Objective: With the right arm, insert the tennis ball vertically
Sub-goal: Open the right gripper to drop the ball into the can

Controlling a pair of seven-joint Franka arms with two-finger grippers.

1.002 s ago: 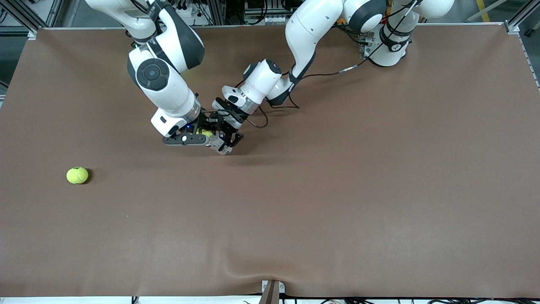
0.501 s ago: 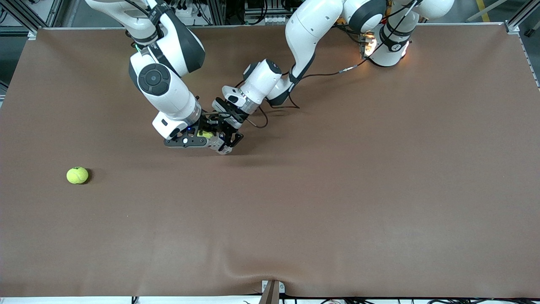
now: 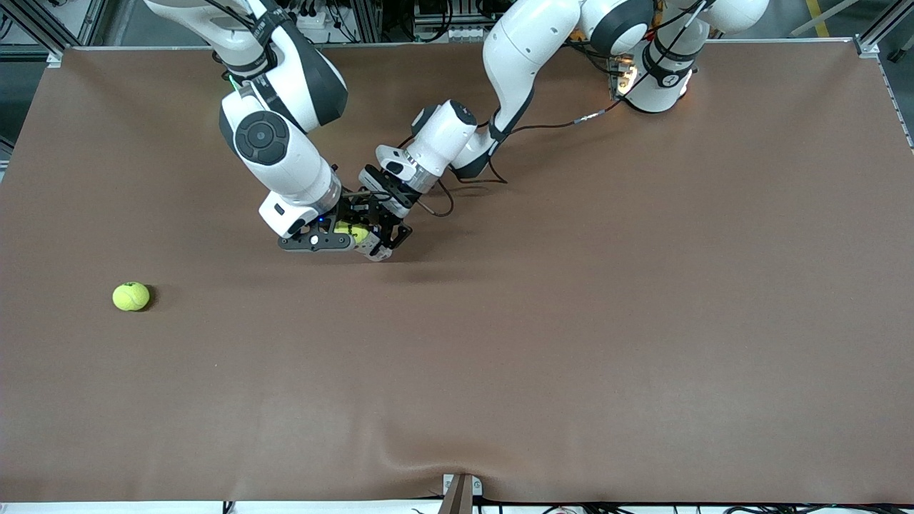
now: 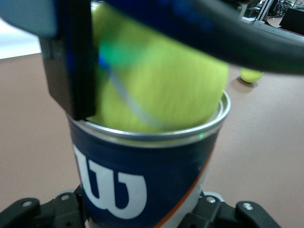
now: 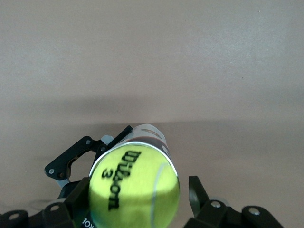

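We find a brown table bounded by a metal frame. The left gripper clamps the can; the tennis ball sits in its mouth. The right gripper, previously partly open, now stands wider open. A spare ball lies near the right arm's edge.

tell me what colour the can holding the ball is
Dark blue with a white W logo on the can, clearest in the left wrist view.

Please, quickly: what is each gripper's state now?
Left gripper: shut on the tennis ball can.
Right gripper: open around the tennis ball.
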